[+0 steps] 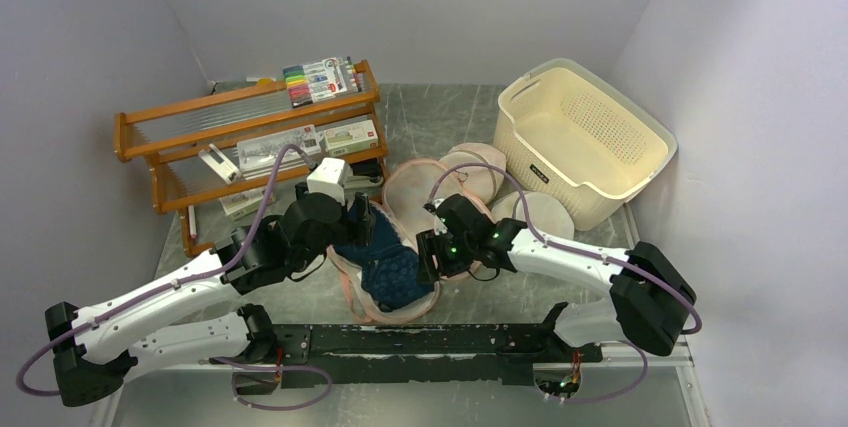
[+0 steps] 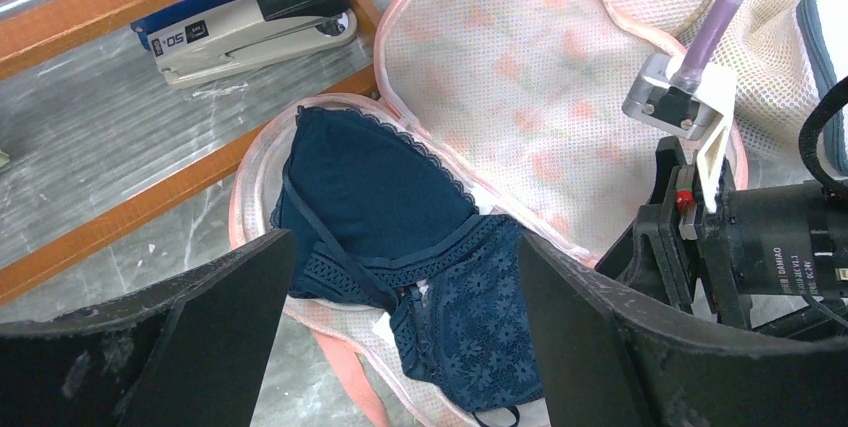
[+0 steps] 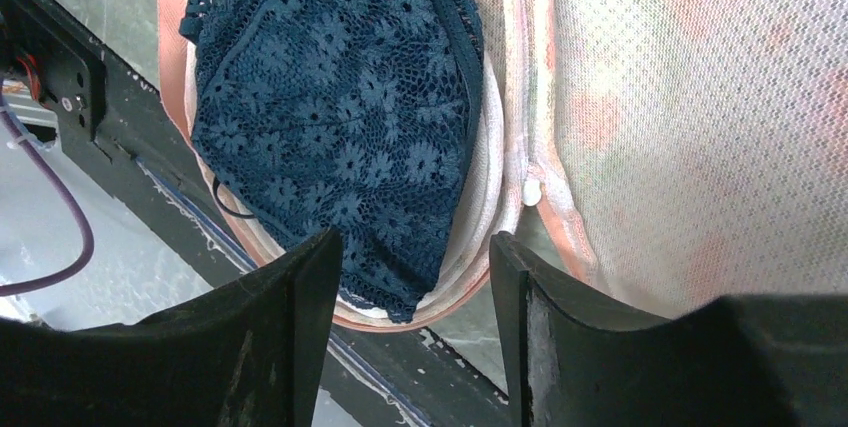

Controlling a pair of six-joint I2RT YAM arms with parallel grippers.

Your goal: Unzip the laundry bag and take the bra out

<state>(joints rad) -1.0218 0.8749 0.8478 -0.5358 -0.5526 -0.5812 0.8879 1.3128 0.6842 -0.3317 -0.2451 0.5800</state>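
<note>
The bra [image 2: 400, 217] is in plain sight, dark navy lace, lying in the lower half of the laundry bag [image 2: 520, 77]. The bag is unzipped and flung open, with its floral mesh lid flat on the table [image 1: 440, 117] beyond. The left gripper [image 2: 400, 277] hangs right over the bra, jaws spread wide, one finger on either side of the near cup and a strap running between them, nothing pinched. Facing it across the case, the right gripper [image 3: 412, 247] has its jaws parted too, poised above the lower edge of the outer lace cup and the bag's pink rim. Whether its tips brush the fabric is hard to say from this angle, but they clamp nothing. To that gripper's right, the open lid fills the view. Straight ahead of the left gripper, a stapler [image 2: 250, 22] sits in the wooden rack [image 1: 250, 117]. Off to the right gripper's right and farther out, round mesh bags [image 1: 480, 172] lie against a cream basket [image 1: 585, 137].
</note>
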